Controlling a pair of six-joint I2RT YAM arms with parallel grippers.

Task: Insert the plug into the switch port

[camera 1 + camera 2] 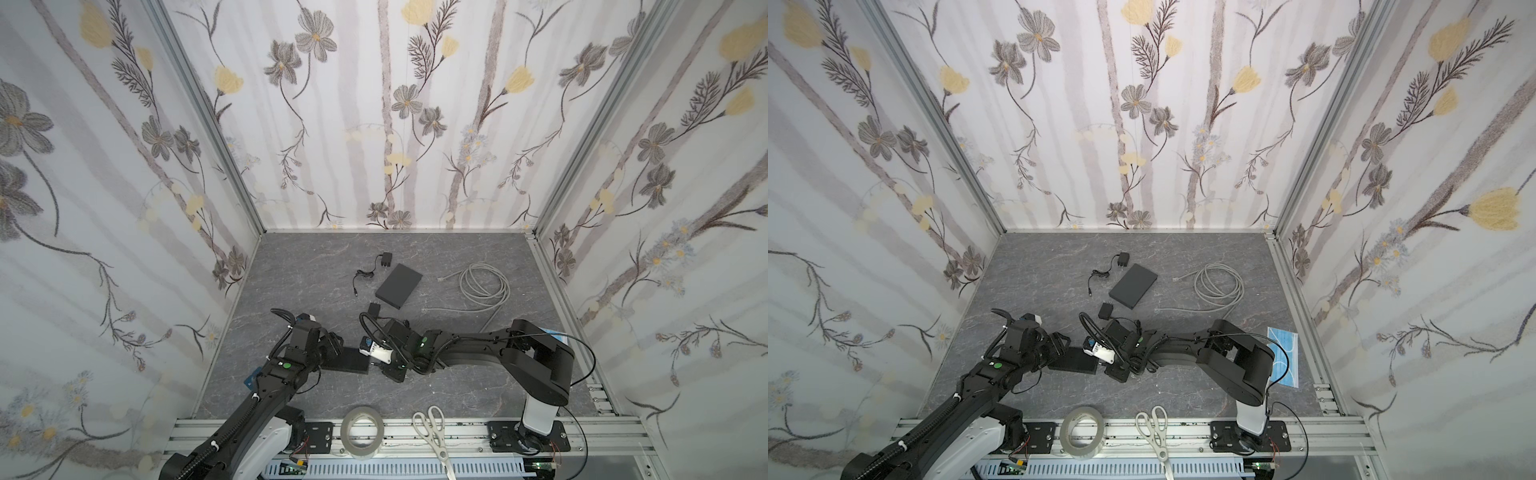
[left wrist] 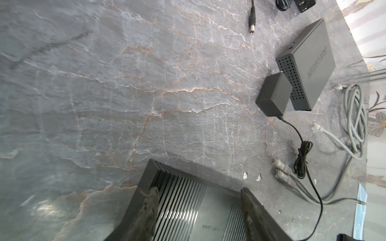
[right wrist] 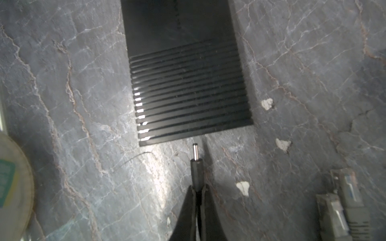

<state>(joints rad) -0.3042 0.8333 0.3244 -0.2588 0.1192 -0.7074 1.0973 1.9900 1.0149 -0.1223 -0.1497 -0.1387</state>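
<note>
Walls (image 1: 374, 104) papered with flowers close in three sides of your grey veined table (image 1: 415, 386). Your left arm (image 1: 257, 407) and right arm (image 1: 478, 351) reach in from the near rail and meet near the table's middle.

Between them, in both top views, the switch (image 1: 347, 359) (image 1: 1073, 359) lies flat on the table, black with a ribbed top. Your left gripper (image 2: 198, 189) sits over one end of it. Its fingers (image 2: 150, 208) stand apart, one by each side of the ribbed top, and you cannot tell whether they press on the switch.

Well behind the switch lies a grey box (image 1: 398, 286), with a coiled grey cable (image 1: 484, 286) to its right. On the near rail sit a tape roll (image 1: 361, 430) and, just to its right, scissors (image 1: 432, 432). A blue mask (image 1: 1283, 357) lies by the right arm's elbow. A black adapter (image 1: 374, 308) rests just beside the box's near corner.

Your right gripper (image 3: 197, 189) has its fingers pressed together on the black sleeve of the plug (image 3: 196, 164). The plug points at the switch's (image 3: 188, 83) right edge. Its metal tip is just short of that edge, with a thin strip of table between them, so it is not in a port. The edge's face, where a port would be, is hidden from the right wrist view.
</note>
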